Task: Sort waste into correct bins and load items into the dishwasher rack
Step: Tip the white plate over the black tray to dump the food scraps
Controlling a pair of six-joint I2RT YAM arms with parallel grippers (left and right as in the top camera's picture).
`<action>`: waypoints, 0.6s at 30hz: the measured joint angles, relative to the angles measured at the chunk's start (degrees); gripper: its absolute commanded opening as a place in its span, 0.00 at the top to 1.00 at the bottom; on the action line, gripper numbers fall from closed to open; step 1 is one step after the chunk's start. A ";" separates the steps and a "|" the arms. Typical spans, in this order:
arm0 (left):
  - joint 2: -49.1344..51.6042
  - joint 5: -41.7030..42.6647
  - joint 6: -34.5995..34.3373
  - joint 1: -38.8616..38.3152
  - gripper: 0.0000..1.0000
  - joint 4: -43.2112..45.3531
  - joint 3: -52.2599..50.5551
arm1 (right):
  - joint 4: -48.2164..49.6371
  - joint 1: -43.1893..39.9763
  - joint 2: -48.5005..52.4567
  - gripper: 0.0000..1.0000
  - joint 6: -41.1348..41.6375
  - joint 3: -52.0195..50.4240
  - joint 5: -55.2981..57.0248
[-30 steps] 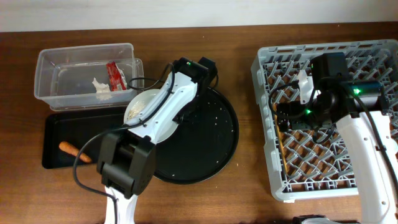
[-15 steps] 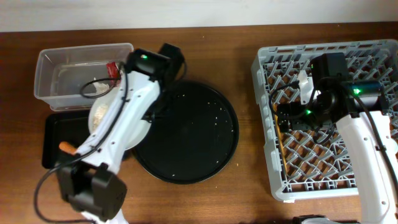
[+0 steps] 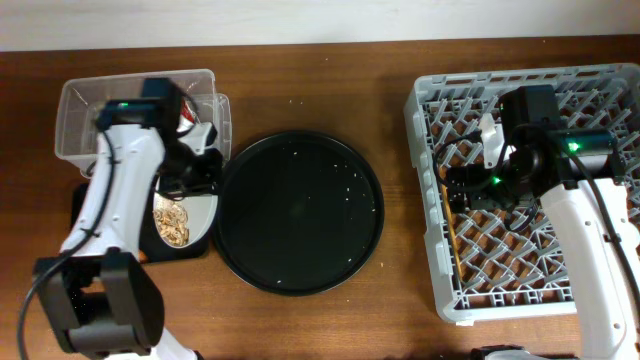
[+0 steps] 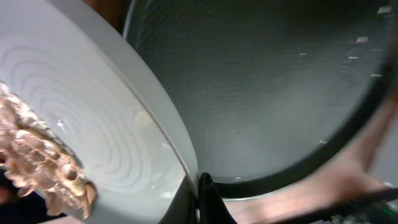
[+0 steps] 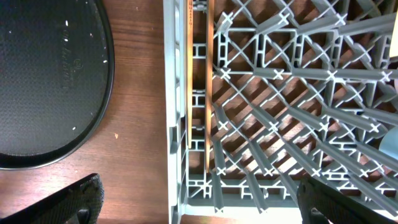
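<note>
My left gripper (image 3: 203, 168) is shut on the rim of the white plate (image 3: 192, 212) and holds it tilted over the shallow black tray (image 3: 85, 205). Beige food scraps (image 3: 172, 222) lie at the plate's low side. In the left wrist view the jaws (image 4: 200, 194) pinch the plate's (image 4: 118, 118) edge, with the scraps (image 4: 37, 155) at the left. The clear tub (image 3: 95, 100) stands behind, and a red wrapper (image 3: 186, 120) partly shows in it. My arm hides the tissue and carrot. My right gripper (image 5: 208, 205) is open above the grey rack (image 5: 280, 93), near two chopsticks (image 5: 189, 81).
The large round black tray (image 3: 300, 210) lies at the middle with a few crumbs; it also shows in the left wrist view (image 4: 280, 87) and the right wrist view (image 5: 50, 81). The rack (image 3: 560, 290) fills the right side, with the chopsticks (image 3: 452, 235) along its left wall.
My left arm has carried the plate leftward off the round tray to above the black rectangular tray and tilted it. The right arm has not moved.
</note>
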 measured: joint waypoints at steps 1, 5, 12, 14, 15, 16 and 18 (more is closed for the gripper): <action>0.00 3.10 2.19 2.19 1.00 -0.35 0.00 | 0.02 0.00 0.00 0.02 -0.02 0.00 0.07; 0.00 15.13 9.92 9.07 1.00 -3.61 -0.02 | -0.28 0.00 0.00 0.02 -0.02 0.00 0.09; 0.00 27.56 18.71 22.86 1.00 -8.11 -0.17 | -1.14 0.00 0.00 0.02 -0.02 0.00 0.09; 0.00 32.63 22.27 26.84 1.00 -9.99 -0.22 | -1.49 0.00 0.00 0.02 -0.02 0.00 0.09; 0.00 33.77 23.17 27.87 1.00 -10.12 -0.22 | -1.49 0.00 0.00 0.02 0.00 0.00 0.09; 0.00 34.69 23.80 28.57 1.00 -10.27 -0.22 | -1.51 0.00 0.00 0.02 -0.04 0.00 0.09; 0.00 38.71 27.21 29.75 1.00 -11.61 -0.22 | -1.51 0.00 0.00 0.02 -0.02 0.00 0.09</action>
